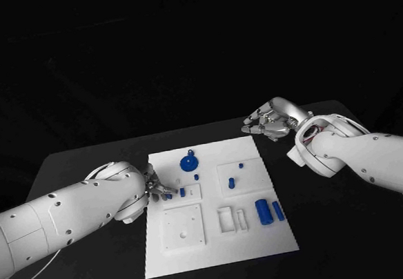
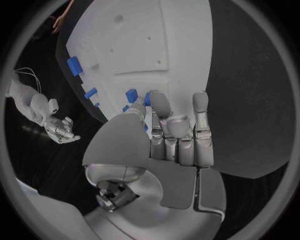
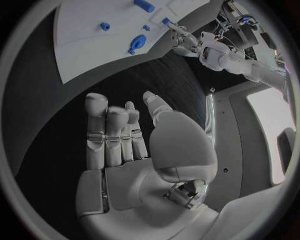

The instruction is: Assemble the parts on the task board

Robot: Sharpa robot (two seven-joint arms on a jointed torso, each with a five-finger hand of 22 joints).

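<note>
The white task board (image 1: pixel 219 238) lies in the middle of the black bench (image 1: pixel 84 162), its long sides running away from the robot, with bare dark bench on every side of it. The widest open strip is on the robot's right, between the board's right edge and the right arm.

The left hand (image 1: pixel 158 189) sits at the board's left edge, fingertips over the small blue parts (image 1: pixel 174 194) on the raised rectangular plate there. From the head view I cannot tell whether it touches or pinches one of them. In the left wrist view the fingers (image 2: pixel 181 130) are bent, the middle ones more than the outer ones, with blue pieces (image 2: pixel 131 95) just past their tips, but the contact itself is hidden behind them.

The right hand (image 1: pixel 271 122) hangs off the board's far right corner, well apart from every part. Its fingers look curled in the head view, and the right wrist view shows them curled too, palm bare, holding nothing.

On the board, a round blue disc (image 1: pixel 190 162) lies near the far edge, small blue pegs stand on the right-hand raised plate, and two blue cylinders (image 1: pixel 263 211) lie side by side near the right edge. The left forearm hides the bench beyond the board's left side.
</note>
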